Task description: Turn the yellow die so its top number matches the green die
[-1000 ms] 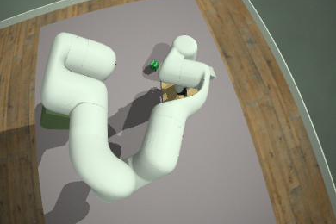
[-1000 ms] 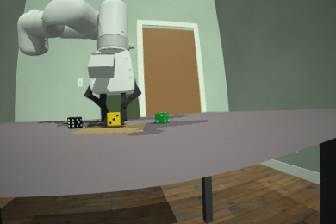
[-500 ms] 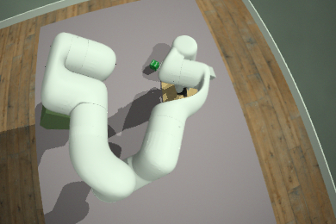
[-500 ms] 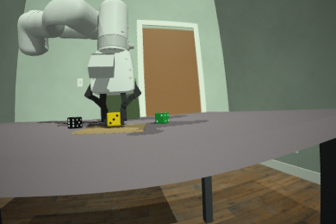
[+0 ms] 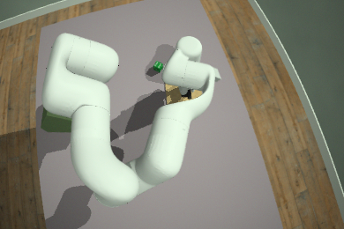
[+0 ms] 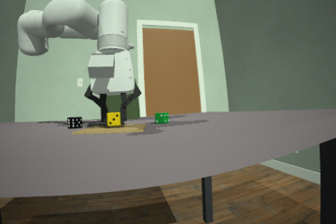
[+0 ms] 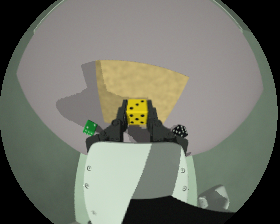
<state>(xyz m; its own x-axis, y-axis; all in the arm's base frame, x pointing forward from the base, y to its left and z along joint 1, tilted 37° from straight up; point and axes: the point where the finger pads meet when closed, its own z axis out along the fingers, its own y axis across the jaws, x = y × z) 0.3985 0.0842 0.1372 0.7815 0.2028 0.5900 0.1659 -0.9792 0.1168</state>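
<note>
The yellow die (image 6: pixel 114 119) (image 7: pixel 138 111) sits low on the tan mat (image 6: pixel 133 128) (image 7: pixel 156 85) (image 5: pixel 170 98), between my gripper's fingers. My gripper (image 6: pixel 114 118) (image 7: pixel 137 106) is shut on the die, pointing straight down. The side of the die facing the exterior camera shows three pips; its top face is hidden by the gripper. The green die (image 5: pixel 158 66) (image 6: pixel 162 117) (image 7: pixel 91 127) lies on the table beside the mat. The black die (image 6: pixel 74 122) (image 7: pixel 180 132) lies on the other side of the mat.
The grey table (image 6: pixel 194 145) (image 5: pixel 247 166) carries all the dice and the mat. The arm's big links hang over the table's left and middle in the top view. A dark green box (image 5: pixel 55 123) stands by the arm's base.
</note>
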